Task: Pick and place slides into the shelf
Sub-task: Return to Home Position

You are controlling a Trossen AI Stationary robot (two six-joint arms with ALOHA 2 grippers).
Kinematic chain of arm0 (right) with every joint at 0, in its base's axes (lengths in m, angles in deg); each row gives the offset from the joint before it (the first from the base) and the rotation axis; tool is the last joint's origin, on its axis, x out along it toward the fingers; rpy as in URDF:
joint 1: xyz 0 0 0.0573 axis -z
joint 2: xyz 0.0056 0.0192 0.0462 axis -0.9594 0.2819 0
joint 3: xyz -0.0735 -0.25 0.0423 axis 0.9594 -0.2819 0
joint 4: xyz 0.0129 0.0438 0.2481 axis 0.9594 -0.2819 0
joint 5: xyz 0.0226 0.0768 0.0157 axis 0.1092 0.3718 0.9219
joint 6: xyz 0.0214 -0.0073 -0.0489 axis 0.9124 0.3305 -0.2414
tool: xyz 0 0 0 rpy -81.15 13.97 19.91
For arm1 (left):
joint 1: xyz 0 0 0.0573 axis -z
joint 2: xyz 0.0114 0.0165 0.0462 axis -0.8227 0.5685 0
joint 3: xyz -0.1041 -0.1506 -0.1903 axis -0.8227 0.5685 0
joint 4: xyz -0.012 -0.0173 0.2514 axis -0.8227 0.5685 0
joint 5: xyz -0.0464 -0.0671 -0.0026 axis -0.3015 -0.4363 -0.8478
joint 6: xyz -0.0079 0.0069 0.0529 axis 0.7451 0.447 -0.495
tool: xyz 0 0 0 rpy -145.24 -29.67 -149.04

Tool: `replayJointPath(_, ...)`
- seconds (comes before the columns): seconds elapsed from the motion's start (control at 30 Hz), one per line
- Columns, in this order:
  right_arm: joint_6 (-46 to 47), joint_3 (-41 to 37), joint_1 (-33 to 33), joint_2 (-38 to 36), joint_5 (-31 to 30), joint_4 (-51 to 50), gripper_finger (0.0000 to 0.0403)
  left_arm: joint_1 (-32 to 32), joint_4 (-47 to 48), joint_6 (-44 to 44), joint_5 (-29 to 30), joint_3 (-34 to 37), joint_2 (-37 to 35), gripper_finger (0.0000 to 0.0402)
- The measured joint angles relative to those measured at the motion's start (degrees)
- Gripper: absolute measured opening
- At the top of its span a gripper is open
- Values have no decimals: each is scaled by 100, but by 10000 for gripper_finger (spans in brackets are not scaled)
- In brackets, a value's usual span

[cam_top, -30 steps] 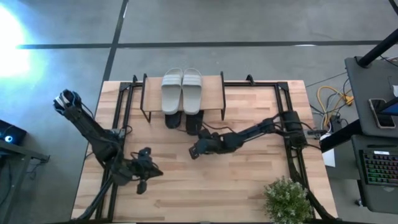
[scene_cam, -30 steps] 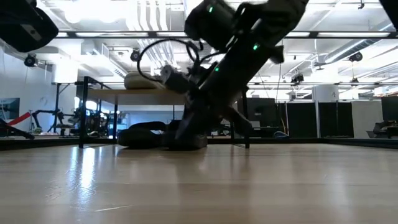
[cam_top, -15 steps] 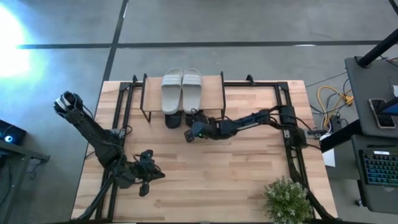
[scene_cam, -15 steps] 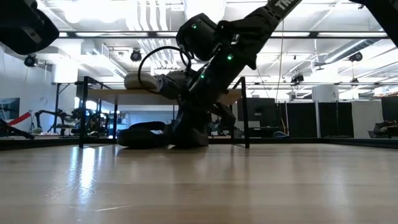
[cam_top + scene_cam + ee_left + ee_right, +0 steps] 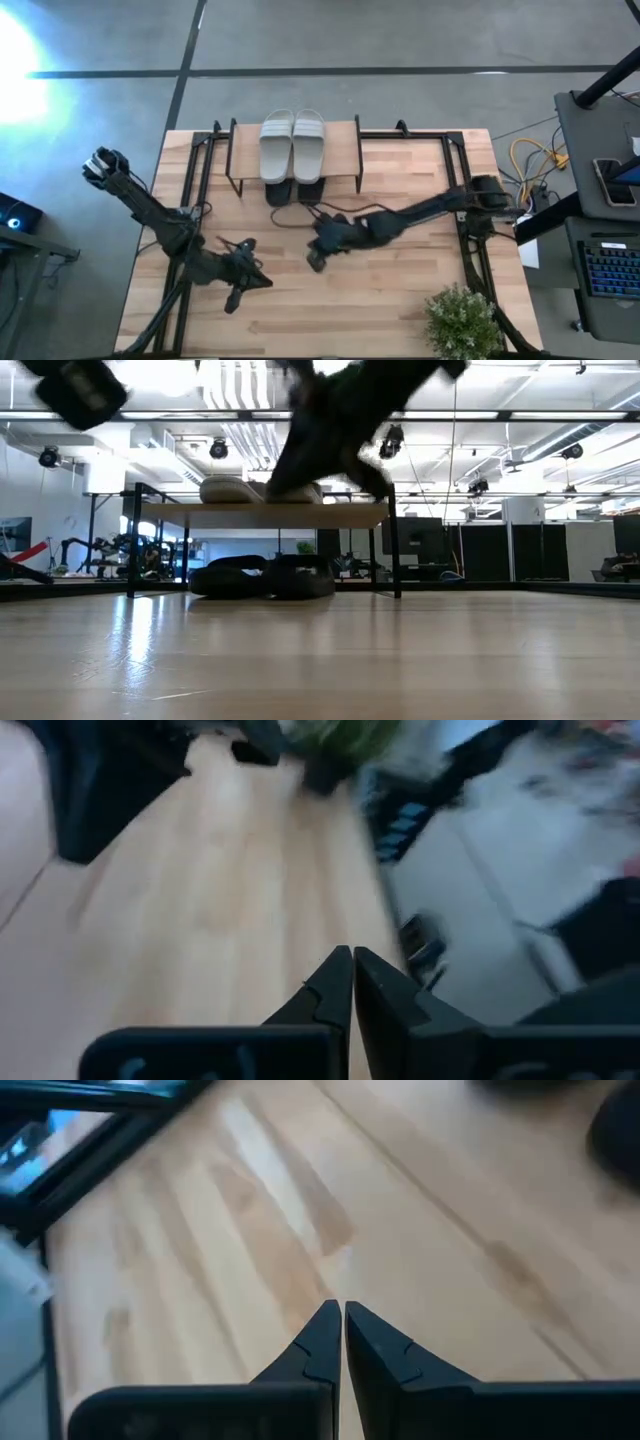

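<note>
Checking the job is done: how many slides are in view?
4. Left grey slide and right grey slide lie side by side on the shelf top; left black slide and right black slide sit beneath it, partly hidden from above.

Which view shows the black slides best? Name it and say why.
The low view: the black slides lie side by side under the shelf, with nothing in front of them. The high view shows only their ends poking out from beneath it. The wrist views show neither clearly.
</note>
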Motion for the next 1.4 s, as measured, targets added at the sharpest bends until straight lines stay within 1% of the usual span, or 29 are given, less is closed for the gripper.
replayJointPath(0.07, -312, 0, -256, -315, -132, -281, 13, -410, -572, -600, -545, 95, -45, 0)
replayJointPath(0.13, -412, -2, -466, -598, -65, -698, 13, -875, -1085, -1065, -1002, 203, -85, 0)
replayJointPath(0.17, -242, 0, -552, -739, -30, -791, 13, -1102, -1311, -1225, -1176, 259, -118, 0)
replayJointPath(0.23, 483, 35, -694, -1027, 41, -853, 13, -1493, -1620, -1406, -1404, 375, -169, 0)
replayJointPath(0.27, 661, 49, -768, -1187, 58, -844, 13, -1671, -1731, -1468, -1511, 405, -196, 0)
replayJointPath(0.3, 627, 60, -857, -1338, 55, -810, 13, -1816, -1769, -1530, -1627, 435, -217, 0)
replayJointPath(0.33, 384, 67, -949, -1468, 11, -718, 13, -1930, -1839, -1614, -1759, 441, -227, 0)
replayJointPath(0.4, -311, 30, -1126, -1685, -328, -555, 13, -2142, -2054, -1810, -2017, 431, -226, 0)
replayJointPath(0.43, -346, -28, -1121, -1774, -488, -576, 13, -2251, -2113, -1891, -2105, 423, -227, 0)
replayJointPath(0.47, -308, -126, -1058, -1910, -455, -716, 13, -2381, -2168, -1949, -2170, 408, -227, 0)
replayJointPath(0.53, -266, -468, -804, -2188, -158, -1021, 13, -2723, -2305, -1966, -2219, 396, -234, 0)
replayJointPath(0.6, -507, -1008, -531, -2491, 210, -693, 13, -3140, -2327, -1962, -2268, 380, -268, 0)
replayJointPath(0.63, -701, -1337, -381, -2638, 506, -375, 13, -3359, -2330, -1957, -2346, 380, -295, 0)
replayJointPath(0.67, -885, -1696, -207, -2807, 954, 137, 13, -3582, -2350, -1957, -2452, 380, -329, 0)
replayJointPath(0.73, -1137, -2417, 210, -3167, 2046, 1266, 13, -4027, -2303, -1958, -2765, 382, -450, 0)
replayJointPath(0.77, -1210, -2766, 445, -3347, 2465, 1738, 13, -4240, -2280, -1959, -2945, 381, -526, 0)
replayJointPath(0.8, -1245, -3078, 682, -3505, 2742, 2179, 13, -4427, -2107, -1956, -3099, 381, -656, 0)
replayJointPath(0.87, -1259, -3616, 1092, -3814, 2878, 2682, 13, -4728, -1717, -1955, -3294, 384, -904, 0)
replayJointPath(0.93, -1260, -3985, 1352, -4212, 2887, 2738, 13, -4934, -1025, -1950, -3335, 389, -1270, 0)
replayJointPath(1.0, -1304, -4288, 1471, -4702, 3003, 2703, 13, -5073, -536, -1939, -3336, 395, -1667, 0)
replayJointPath(1.03, -1345, -4428, 1503, -4923, 3013, 2659, 13, -5090, -311, -1926, -3337, 395, -1872, 0)
replayJointPath(1.07, -1378, -4565, 1528, -5163, 2900, 2598, 13, -5092, -106, -1904, -3337, 407, -2091, 0)
replayJointPath(1.17, -1292, -4908, 1503, -5923, 2276, 2417, 13, -5091, 369, -1783, -3359, 476, -2684, 0)
replayJointPath(1.3, -1101, -5406, 1125, -6626, 1589, 2415, 13, -5086, 236, -1337, -3253, 959, -3290, 0)
replayJointPath(1.4, -841, -5782, 822, -6939, 867, 2419, 13, -5086, 106, -1086, -2841, 1479, -3644, 0)
